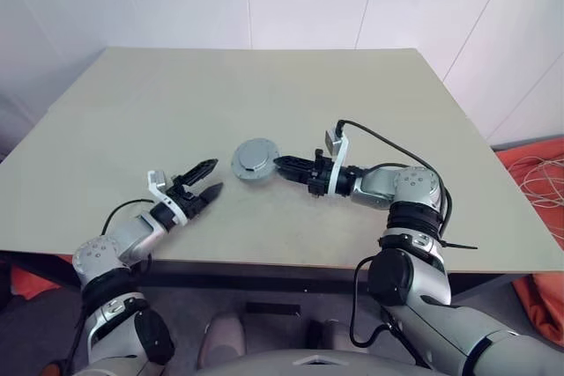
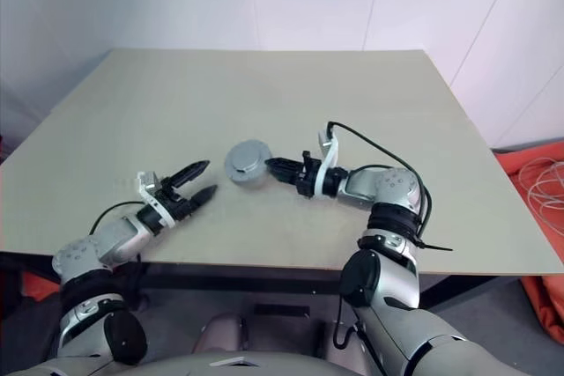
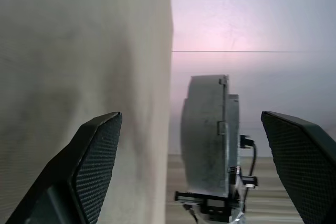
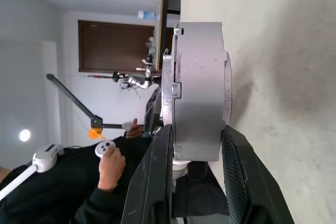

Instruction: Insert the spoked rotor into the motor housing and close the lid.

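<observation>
The motor housing (image 1: 256,160), a squat round silvery metal piece, hangs just above the middle of the tan table (image 1: 264,85). My right gripper (image 1: 280,165) is shut on its right edge, one finger above it and one below. The right wrist view shows the housing (image 4: 199,93) edge-on between those fingers (image 4: 157,177), with a gap to the table top. My left gripper (image 1: 215,175) stands open and holds nothing, a short way left of the housing and pointing at it. The spoked rotor is hidden. I cannot tell the lid apart from the housing.
The near table edge (image 1: 291,263) runs just below both arms. Orange material with pale cords (image 1: 539,184) lies on the floor at the right. In the right wrist view a person in black holds a white controller (image 4: 105,149) beyond the table.
</observation>
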Tool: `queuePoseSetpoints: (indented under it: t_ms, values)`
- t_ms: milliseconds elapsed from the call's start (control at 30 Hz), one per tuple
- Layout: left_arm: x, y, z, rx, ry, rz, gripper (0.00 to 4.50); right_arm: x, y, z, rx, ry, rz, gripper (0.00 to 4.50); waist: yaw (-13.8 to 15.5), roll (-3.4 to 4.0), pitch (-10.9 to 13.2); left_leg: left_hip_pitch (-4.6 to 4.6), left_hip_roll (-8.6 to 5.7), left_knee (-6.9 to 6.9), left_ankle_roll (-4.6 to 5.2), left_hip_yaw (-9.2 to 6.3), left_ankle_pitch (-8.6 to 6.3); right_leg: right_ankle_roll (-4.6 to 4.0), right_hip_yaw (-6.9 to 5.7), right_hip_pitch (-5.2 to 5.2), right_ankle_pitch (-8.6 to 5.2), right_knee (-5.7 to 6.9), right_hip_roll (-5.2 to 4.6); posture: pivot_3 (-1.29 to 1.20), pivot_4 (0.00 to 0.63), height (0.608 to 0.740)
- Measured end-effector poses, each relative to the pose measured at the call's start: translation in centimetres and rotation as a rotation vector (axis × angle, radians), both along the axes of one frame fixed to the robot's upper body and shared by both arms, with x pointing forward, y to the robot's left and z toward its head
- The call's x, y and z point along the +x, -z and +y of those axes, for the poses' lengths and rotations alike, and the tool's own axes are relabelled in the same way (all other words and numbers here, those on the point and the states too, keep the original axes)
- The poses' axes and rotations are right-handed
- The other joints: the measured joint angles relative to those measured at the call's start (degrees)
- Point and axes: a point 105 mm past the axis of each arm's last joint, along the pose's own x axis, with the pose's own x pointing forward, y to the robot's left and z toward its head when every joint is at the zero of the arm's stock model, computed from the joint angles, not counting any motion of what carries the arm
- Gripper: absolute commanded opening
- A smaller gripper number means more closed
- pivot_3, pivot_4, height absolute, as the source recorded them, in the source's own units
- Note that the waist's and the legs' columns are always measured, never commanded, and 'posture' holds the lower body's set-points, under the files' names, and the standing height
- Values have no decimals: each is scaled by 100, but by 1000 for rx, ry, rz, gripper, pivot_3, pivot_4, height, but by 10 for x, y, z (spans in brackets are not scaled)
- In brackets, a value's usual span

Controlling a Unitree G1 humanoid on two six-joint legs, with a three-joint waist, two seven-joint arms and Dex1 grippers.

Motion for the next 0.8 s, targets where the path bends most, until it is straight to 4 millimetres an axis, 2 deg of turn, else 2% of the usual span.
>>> queuePoseSetpoints:
  t_ms: [167,433,533,733,800]
  values:
    - [-1,-16,-17,-36,50,-51,4500,-2,-4,6,20,-21,-9,1095,-4,0,0,-2,0,1,0,0,0,1,0,2,0,0,0,0,0,740]
    - [-2,-29,-32,-40,94,-85,4500,-4,-9,12,31,-46,-22,1095,-5,-1,0,-15,0,1,0,0,0,3,0,1,1,0,0,0,0,740]
    - [-1,-31,-34,-38,99,-90,3928,-5,-9,12,30,-47,-19,1095,-5,-1,0,-17,0,4,0,0,0,6,0,1,2,0,0,0,0,740]
    - [-3,-29,-34,-63,84,-80,2119,-7,-12,12,60,-51,-24,1094,-2,-1,0,-20,0,6,-1,0,0,8,0,0,4,0,1,0,0,740]
    - [-2,-31,-34,-62,86,-87,2096,-7,-13,12,64,-51,-26,1094,-1,-1,0,-19,-1,8,-1,0,0,10,0,2,5,0,0,0,0,740]
